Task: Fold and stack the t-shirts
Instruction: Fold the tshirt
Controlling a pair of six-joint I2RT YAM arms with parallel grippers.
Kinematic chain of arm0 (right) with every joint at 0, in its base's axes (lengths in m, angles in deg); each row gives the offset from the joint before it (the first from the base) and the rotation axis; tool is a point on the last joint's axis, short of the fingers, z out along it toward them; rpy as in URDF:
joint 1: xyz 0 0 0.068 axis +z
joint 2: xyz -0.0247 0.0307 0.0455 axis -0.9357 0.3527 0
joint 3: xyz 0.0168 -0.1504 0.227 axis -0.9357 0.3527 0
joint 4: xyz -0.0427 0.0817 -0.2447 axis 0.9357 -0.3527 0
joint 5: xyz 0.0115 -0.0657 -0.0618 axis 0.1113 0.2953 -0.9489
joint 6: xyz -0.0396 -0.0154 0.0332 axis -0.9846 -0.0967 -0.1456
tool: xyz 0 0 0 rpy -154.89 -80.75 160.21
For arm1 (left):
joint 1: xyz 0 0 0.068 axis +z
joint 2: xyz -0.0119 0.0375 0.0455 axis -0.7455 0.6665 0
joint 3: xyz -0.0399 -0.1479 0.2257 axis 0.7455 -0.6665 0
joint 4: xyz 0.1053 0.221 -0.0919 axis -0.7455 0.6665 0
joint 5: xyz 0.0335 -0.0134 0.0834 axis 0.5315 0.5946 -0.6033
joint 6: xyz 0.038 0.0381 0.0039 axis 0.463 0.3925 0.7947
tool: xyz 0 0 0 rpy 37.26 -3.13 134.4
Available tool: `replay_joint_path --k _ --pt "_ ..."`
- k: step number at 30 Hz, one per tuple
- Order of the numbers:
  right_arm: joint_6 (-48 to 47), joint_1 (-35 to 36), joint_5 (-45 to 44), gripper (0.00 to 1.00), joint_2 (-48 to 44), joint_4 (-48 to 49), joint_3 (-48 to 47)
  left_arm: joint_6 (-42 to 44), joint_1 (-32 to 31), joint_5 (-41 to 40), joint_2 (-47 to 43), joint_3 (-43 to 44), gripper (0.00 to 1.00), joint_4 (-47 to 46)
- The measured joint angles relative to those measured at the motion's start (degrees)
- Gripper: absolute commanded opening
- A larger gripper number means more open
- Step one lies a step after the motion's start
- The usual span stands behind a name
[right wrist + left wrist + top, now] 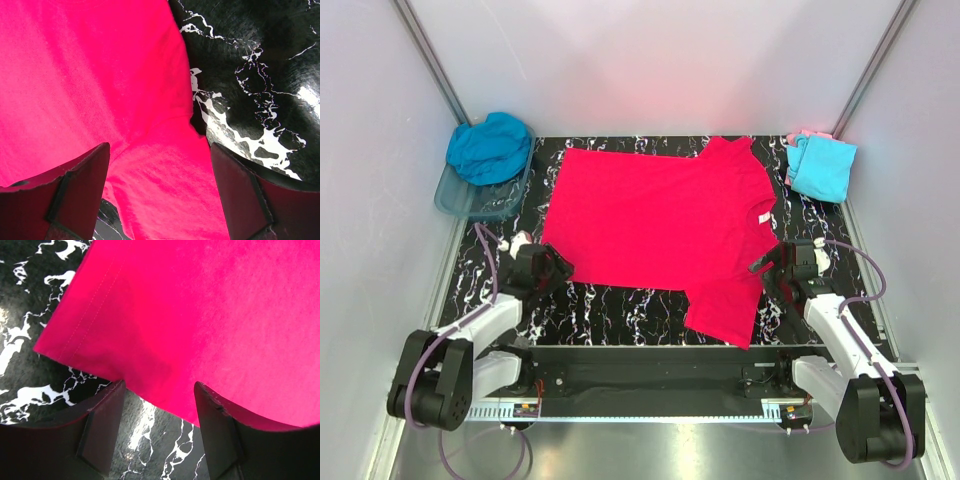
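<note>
Two arms: bolted side by side at the near edge of the table (620, 312), one near-left and one near-right, each reaching toward the far side.
Left hand (556, 268): released, low over the table at the near-left corner of the red shirt (660, 225). In the left wrist view its two dark fingers (102, 425) stand apart, and the shirt's stitched hem corner lies flat just past their tips. Nothing is pinched between them.
Right hand (770, 268): released and spread wide at the shirt's right edge, just near of the collar. In the right wrist view the fingers (80, 190) sit well apart above the cloth. A crease in the cloth runs between them, with bare marbled table to one side.
Red shirt: bright pink-red, spread flat and sideways across the middle of the table. Its hem is to the left and its collar to the right. One sleeve points to the far side, and the other points near, reaching close to the table's near edge. A small white tag shows at the collar.
Table: black with white marble veining, showing around the shirt on every side.
Tub (470, 205): clear bluish plastic, at the far-left corner.
Teal shirt (490, 148): bunched up, heaped in the tub and over its far rim.
Cyan shirt (822, 168): light cyan, folded, at the far-right corner, a narrow gap from the red shirt.
Pale pink shirt (804, 135): only its far edge shows from under the cyan shirt.
</note>
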Motion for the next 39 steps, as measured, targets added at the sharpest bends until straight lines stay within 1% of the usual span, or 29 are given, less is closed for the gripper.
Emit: replay_joint_path --k 3,4,6,7,9,10,12,21,25,30,33,35,39 --pt "0.0 0.0 0.0 0.88 0.0 0.0 0.0 -0.2 -0.4 -0.2 2.3 1.4 0.60 -0.3" --pt "0.0 0.0 0.0 0.88 0.0 0.0 0.0 -0.2 -0.7 -0.3 3.5 2.1 0.54 -0.5" --pt "0.0 0.0 0.0 0.88 0.0 0.0 0.0 -0.3 -1.2 -0.5 5.7 3.4 0.45 -0.5" --pt "0.0 0.0 0.0 0.88 0.0 0.0 0.0 -0.3 -1.5 -0.6 6.8 4.0 0.32 -0.6" --pt "0.0 0.0 0.0 0.88 0.0 0.0 0.0 -0.4 -1.9 -0.6 8.3 4.7 0.21 -0.5" --pt "0.0 0.0 0.0 0.88 0.0 0.0 0.0 -0.5 -2.1 -0.6 8.8 4.8 0.09 -0.5" --pt "0.0 0.0 -0.1 0.87 0.0 0.0 0.0 -0.4 -2.3 -0.6 9.2 4.9 0.01 -0.5" --pt "0.4 -1.2 0.1 0.84 0.3 0.0 0.0 -0.2 -2.8 -0.6 7.7 4.8 0.00 0.8" --pt "0.9 -1.6 0.1 0.83 0.5 -0.1 0.0 -0.2 -2.9 -0.6 4.1 4.4 0.00 2.6" --pt "1.6 -2.5 0.0 0.83 0.7 -1.2 0.0 -0.2 -2.9 -0.8 -3.2 4.2 0.00 5.7" --pt "1.9 -2.8 0.0 0.83 2.3 -1.3 -0.4 -0.2 -2.9 -1.3 -6.7 4.2 0.00 6.7" --pt "2.0 -2.8 0.3 0.83 4.7 -1.2 -0.9 -0.2 -2.9 -1.5 -7.2 4.2 0.00 7.0" --pt "2.2 -3.1 2.1 0.80 8.8 0.3 -1.5 -0.2 -2.9 -1.5 -7.1 4.2 0.00 8.2"
